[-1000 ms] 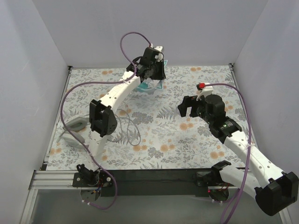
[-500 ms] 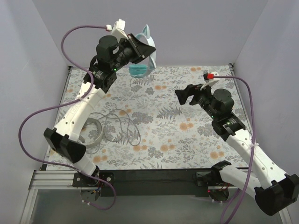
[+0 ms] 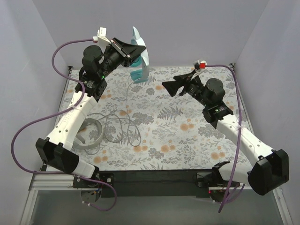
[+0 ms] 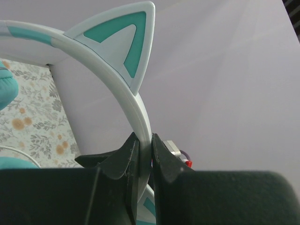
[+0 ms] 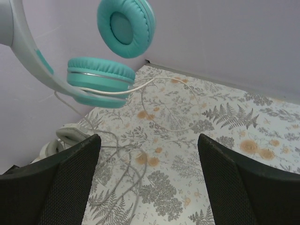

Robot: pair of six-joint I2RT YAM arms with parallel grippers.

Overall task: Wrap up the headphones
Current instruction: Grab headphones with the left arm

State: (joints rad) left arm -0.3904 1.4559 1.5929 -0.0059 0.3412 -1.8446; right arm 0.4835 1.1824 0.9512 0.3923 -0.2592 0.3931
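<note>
Nearest the arm bases, the all white-grey over-ear headphones (image 3: pixel 99 136) are lying flat at the left side of the floral-printed tabletop (image 3: pixel 187 140). A long thin grey cable (image 3: pixel 123 127) is sprawling in loose loops beside them. Further in, the right gripper (image 3: pixel 172 87) is hovering above the middle of the cloth, its two black fingers spread wide with nothing between them, and it is facing the other arm. Near the middle, the left gripper (image 4: pixel 144 146) is holding the cat-eared headphones with teal ear cups and a pale headband (image 5: pixel 99 77) high above the back edge, its fingers pinching tight on the headband (image 4: pixel 136 108) just below one ear. The cups are dangling clear of the table, and a pale cord (image 5: pixel 140 86) is trailing from the lower cup down toward the cloth. This looks like the presenting step, with one pair held up so its cord can be wound. Next, I judge, the right gripper needs to catch that slack cord near the cup and carry it around the band without tugging the pair out of the pinch.
</note>
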